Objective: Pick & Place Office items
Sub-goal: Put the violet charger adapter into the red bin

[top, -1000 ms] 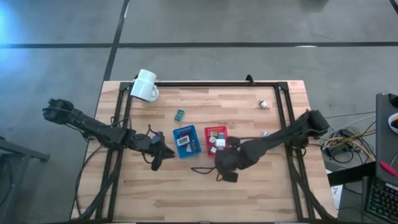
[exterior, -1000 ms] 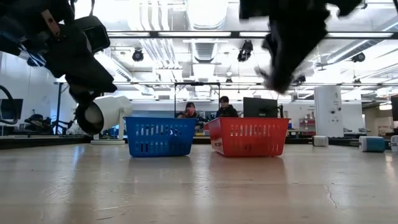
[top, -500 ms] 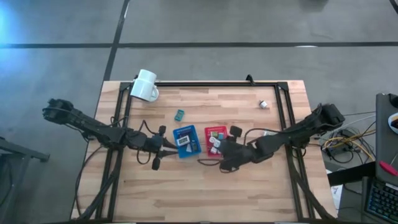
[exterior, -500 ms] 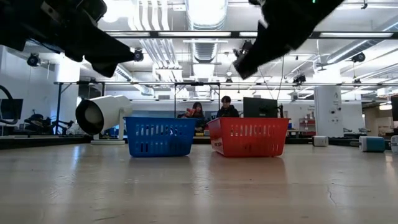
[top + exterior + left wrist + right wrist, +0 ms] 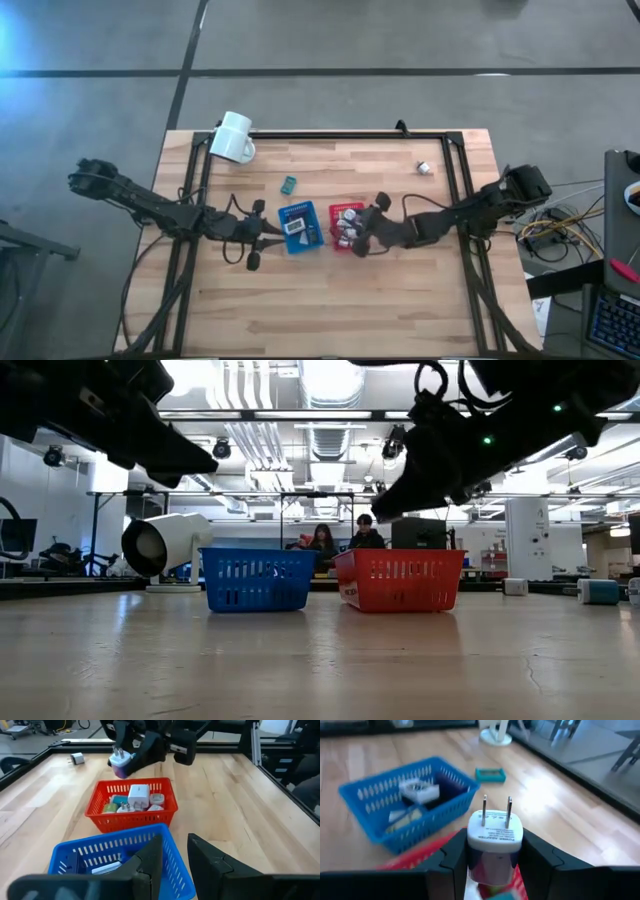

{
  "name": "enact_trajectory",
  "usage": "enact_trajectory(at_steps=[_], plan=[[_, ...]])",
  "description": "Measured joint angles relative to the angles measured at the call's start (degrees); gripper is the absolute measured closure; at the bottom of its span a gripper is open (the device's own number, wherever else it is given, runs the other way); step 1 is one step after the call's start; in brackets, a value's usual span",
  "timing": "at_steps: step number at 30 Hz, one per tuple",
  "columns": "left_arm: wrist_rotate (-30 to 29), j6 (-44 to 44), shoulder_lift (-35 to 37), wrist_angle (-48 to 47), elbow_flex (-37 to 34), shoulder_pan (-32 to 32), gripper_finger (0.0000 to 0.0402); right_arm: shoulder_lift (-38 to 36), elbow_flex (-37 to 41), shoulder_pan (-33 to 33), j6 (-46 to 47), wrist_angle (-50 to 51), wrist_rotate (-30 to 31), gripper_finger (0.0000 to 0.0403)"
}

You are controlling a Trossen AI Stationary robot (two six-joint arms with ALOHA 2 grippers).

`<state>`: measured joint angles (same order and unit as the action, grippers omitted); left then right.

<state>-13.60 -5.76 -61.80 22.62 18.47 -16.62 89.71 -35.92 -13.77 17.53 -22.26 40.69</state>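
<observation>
I have a white and purple plug adapter (image 5: 495,842) clamped between the fingers of the right tool (image 5: 362,226), prongs pointing away from the wrist; its face reads "POWER ADAPTER" above lines too small for me to read. The left wrist view shows the adapter (image 5: 120,761) held above the far side of the red basket (image 5: 100,815), clear of its rim. That basket sits near the middle of the counter (image 5: 400,310), with white and teal pieces (image 5: 136,799) piled in it. Just beside it, toward the left edge, is the blue basket (image 5: 298,228), holding a white item (image 5: 420,791) and something dark. A teal piece (image 5: 289,184) lies alone on the wood between the blue basket and the white lamp-like thing, which stands at the far left corner. A small white piece (image 5: 424,168) lies near the far right corner. My left tool (image 5: 262,243) hangs beside the blue basket with its fingers (image 5: 150,860) a narrow gap apart, gripping nothing
</observation>
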Motion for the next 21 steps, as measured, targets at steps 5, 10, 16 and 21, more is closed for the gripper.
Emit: enact_trajectory(at_steps=[5, 10, 16, 21], plan=[[-1.92, 0.00, 0.00, -0.43, -0.01, 0.04, 0.0307, 0.00, -1.34, 0.91, -2.03, -4.45, 0.03, 0.0277], [-3.25, -0.09, 0.00, -1.81, -0.01, 0.04, 0.0307, -0.02, -3.15, 0.82, -0.12, -2.30, -0.72, 0.0277], [-3.60, -2.10, 0.00, -2.24, -0.01, 0.04, 0.0307, -0.02, -2.96, 1.20, 6.31, -0.04, -5.53, 0.0277], [-4.46, -4.33, 0.00, -2.21, -0.01, 0.10, 0.0307, -0.02, -5.54, 2.48, 12.45, 7.58, -12.03, 0.0277]])
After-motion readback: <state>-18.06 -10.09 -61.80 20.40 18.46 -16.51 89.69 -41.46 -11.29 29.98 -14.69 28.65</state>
